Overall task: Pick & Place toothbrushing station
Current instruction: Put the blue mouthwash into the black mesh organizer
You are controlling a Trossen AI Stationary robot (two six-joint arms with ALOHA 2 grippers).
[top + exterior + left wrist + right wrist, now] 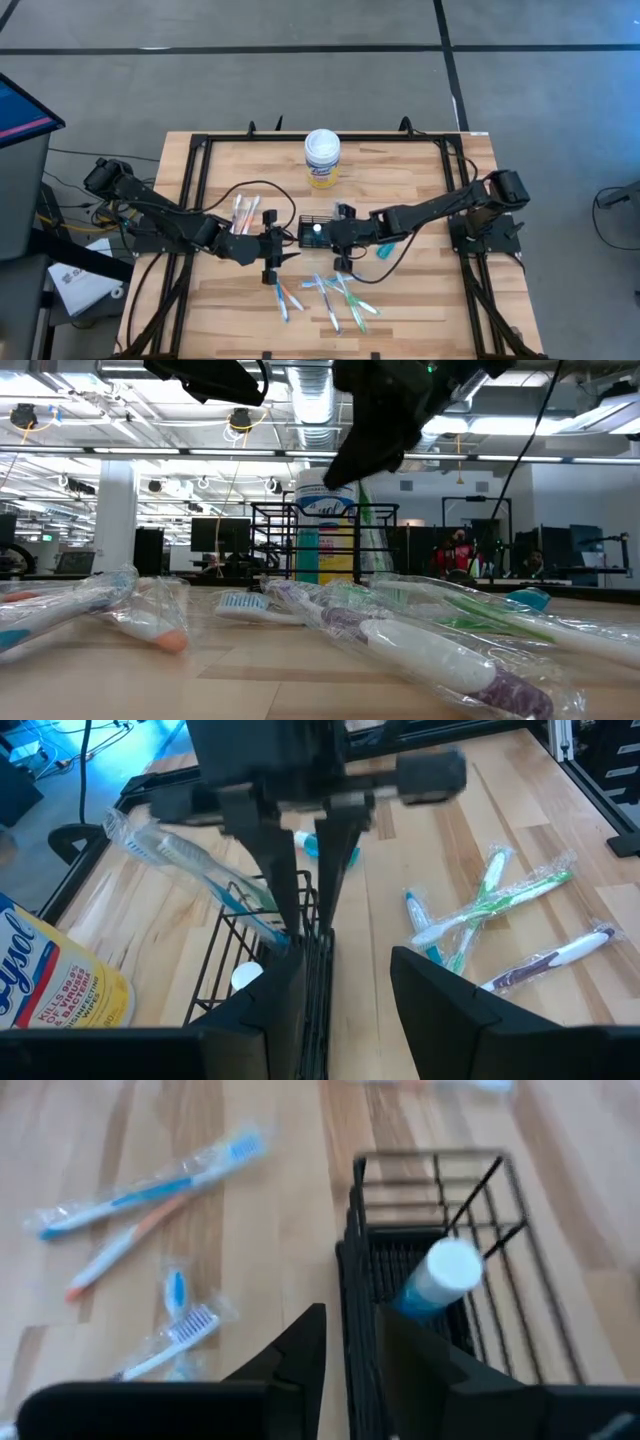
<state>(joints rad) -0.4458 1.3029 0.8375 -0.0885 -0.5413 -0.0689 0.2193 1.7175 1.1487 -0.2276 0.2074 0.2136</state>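
The black wire-mesh holder (pixel 315 232) stands at the table's middle. It holds a toothpaste tube with a white cap (pixel 440 1275) and a wrapped toothbrush (pixel 200 870). My right gripper (pixel 338 238) comes from the table's right and is part open over the holder's near wall. My left gripper (pixel 285 245) is open at the holder's left end. Its fingers (pixel 265 1010) are above and to the left of the holder. My right gripper has the top of the holder's near-side wire wall (pixel 352 1295) between its two fingers, one finger inside the holder and one outside. In the left wrist view its fingers (pixel 335 860) point down from above onto the wall. The holder stays upright. I cannot tell whether its base is on the table.
A white canister with a yellow label (pixel 322 158) stands at the far middle. Several wrapped toothbrushes (pixel 330 295) lie toward the near edge, more (pixel 245 210) lie left of the holder, and a teal item (pixel 385 252) lies to its right. A black frame borders the table.
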